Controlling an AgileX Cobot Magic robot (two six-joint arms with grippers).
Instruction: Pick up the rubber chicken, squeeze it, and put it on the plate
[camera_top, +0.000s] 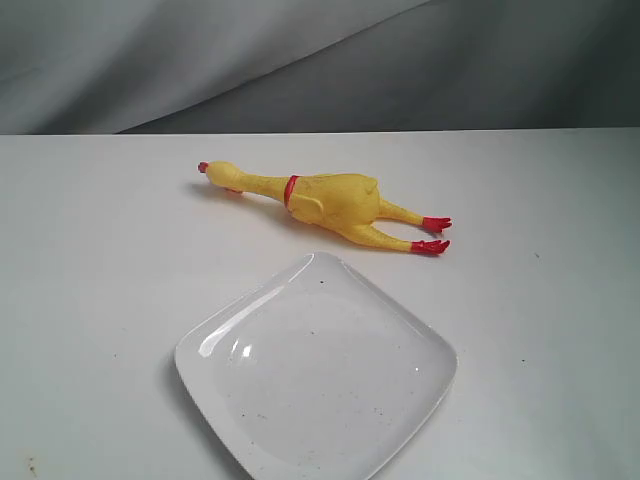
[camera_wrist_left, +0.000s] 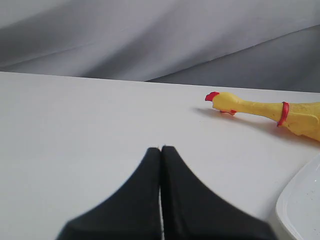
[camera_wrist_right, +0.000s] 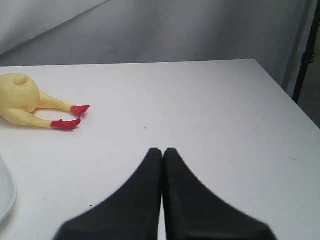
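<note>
The yellow rubber chicken (camera_top: 330, 200) lies flat on the white table beyond the plate, its red comb to the left and its red feet to the right. The white square plate (camera_top: 315, 385) sits in front of it, nothing on it. Neither gripper shows in the exterior view. In the left wrist view my left gripper (camera_wrist_left: 161, 148) is shut and holds nothing, well short of the rubber chicken's head (camera_wrist_left: 222, 101); a plate edge (camera_wrist_left: 300, 205) shows. In the right wrist view my right gripper (camera_wrist_right: 162, 150) is shut with nothing in it, apart from the rubber chicken's feet (camera_wrist_right: 67, 122).
The white table (camera_top: 90, 280) ends at a far edge against a grey draped backdrop (camera_top: 300, 60). The table's side edge (camera_wrist_right: 285, 95) and a dark stand pole (camera_wrist_right: 306, 50) show in the right wrist view.
</note>
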